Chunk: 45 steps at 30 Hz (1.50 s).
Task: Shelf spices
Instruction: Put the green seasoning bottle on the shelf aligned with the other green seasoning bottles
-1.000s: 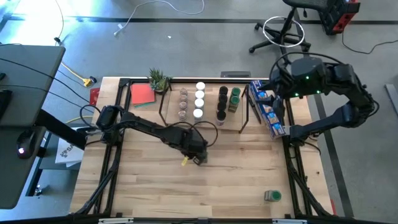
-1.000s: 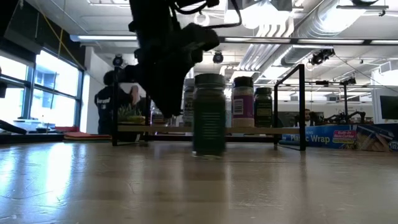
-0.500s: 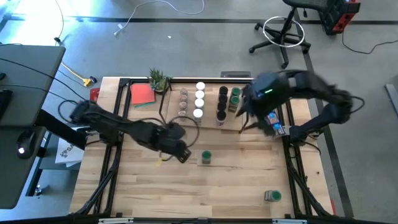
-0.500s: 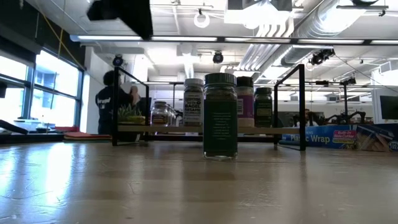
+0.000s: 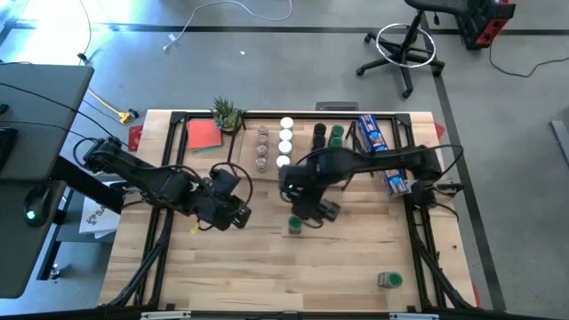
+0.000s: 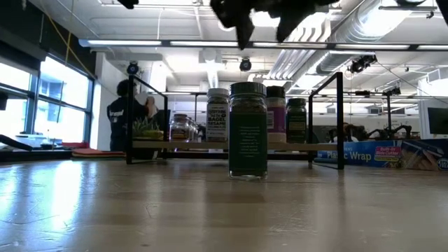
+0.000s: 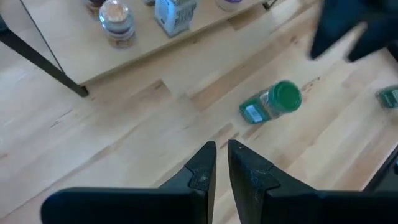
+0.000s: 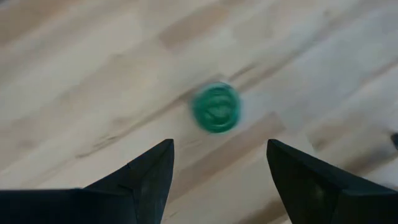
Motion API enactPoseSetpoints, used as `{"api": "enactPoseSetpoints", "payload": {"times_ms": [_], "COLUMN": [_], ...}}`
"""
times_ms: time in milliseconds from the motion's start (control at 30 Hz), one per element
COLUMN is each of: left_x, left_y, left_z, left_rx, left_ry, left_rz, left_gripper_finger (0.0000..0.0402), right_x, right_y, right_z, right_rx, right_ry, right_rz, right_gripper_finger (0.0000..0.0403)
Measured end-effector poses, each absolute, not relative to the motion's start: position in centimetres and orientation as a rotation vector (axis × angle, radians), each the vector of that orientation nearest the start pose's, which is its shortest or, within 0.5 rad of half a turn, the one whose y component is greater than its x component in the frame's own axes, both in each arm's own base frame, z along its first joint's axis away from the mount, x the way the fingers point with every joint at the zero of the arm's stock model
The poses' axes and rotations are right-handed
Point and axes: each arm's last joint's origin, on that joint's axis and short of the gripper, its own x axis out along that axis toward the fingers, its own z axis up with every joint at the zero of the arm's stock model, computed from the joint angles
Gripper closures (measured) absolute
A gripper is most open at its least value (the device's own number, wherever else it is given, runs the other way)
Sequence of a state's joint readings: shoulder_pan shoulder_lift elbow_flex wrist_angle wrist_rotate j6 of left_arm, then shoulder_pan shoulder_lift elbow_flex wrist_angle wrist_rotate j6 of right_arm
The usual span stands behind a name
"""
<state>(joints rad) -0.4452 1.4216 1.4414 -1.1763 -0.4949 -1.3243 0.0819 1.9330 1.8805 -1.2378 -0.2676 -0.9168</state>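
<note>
Spice jar with a round green lid (image 5: 294, 225) stands upright on bare wood near the middle of the worktop (image 5: 356, 267), apart from the light-wood slanted shelf with thin black wire frame (image 5: 333, 172) at the far edge, where glass-, white-, black- and green-lidded jars (image 5: 284, 142) already sit in rows. Directly above the jar hangs the right hand (image 8: 214, 165), its two dark fingers spread wide with the green lid showing between them, not touching it. To the jar's left the left hand (image 7: 216, 163) holds nothing, its fingers pinched almost together over bare boards. A second green-lidded jar (image 5: 389, 280) lies on its side near the worktop's front right corner, and a long blue printed box (image 5: 382, 153) rests along the right edge beside the shelf. Risk from here, judging by the setup: a descent slightly off centre could let one finger strike the lid and topple the narrow jar, sending it rolling across the worktop.
</note>
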Motion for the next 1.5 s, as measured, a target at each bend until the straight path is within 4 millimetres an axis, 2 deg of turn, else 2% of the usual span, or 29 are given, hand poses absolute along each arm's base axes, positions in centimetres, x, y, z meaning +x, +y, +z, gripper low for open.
{"api": "enactPoseSetpoints", "payload": {"times_ms": [133, 400, 633, 800, 1067, 1200, 1500], "left_x": [24.2, 24.5, 24.5, 24.5, 24.5, 24.5, 24.5], "left_y": [-10.6, -10.7, -10.7, -10.6, -10.6, -10.6, -10.6], "left_z": [34.0, 33.4, 33.4, 33.4, 33.5, 33.5, 33.5], "left_rx": [-0.649, -0.526, -0.462, -0.435, -0.407, -0.409, -0.411], "left_ry": [0.829, 0.875, 0.865, 0.865, 0.855, 0.854, 0.852], "left_rz": [0.673, 0.649, 0.642, 0.635, 0.637, 0.637, 0.637], "left_gripper_finger": [0.0365, 0.0365, 0.0365, 0.0365, 0.0365, 0.0365, 0.0365], "right_x": [40.2, 41.6, 42.3, 42.4, 42.8, 43.0, 42.9], "right_y": [4.5, 4.9, 5.5, 6.3, 7.9, 8.1, 8.1], "right_z": [28.6, 25.4, 23.3, 22.9, 22.6, 21.8, 21.7], "right_rx": [-0.687, -0.875, -0.826, -0.767, -0.765, -0.784, -0.788], "right_ry": [1.082, 1.128, 1.139, 1.119, 1.080, 1.122, 1.158], "right_rz": [0.793, 0.880, 0.940, 0.977, 0.976, 0.943, 0.913], "right_gripper_finger": [0.0151, 0.0151, 0.0151, 0.0151, 0.0151, 0.0151, 0.0151]}}
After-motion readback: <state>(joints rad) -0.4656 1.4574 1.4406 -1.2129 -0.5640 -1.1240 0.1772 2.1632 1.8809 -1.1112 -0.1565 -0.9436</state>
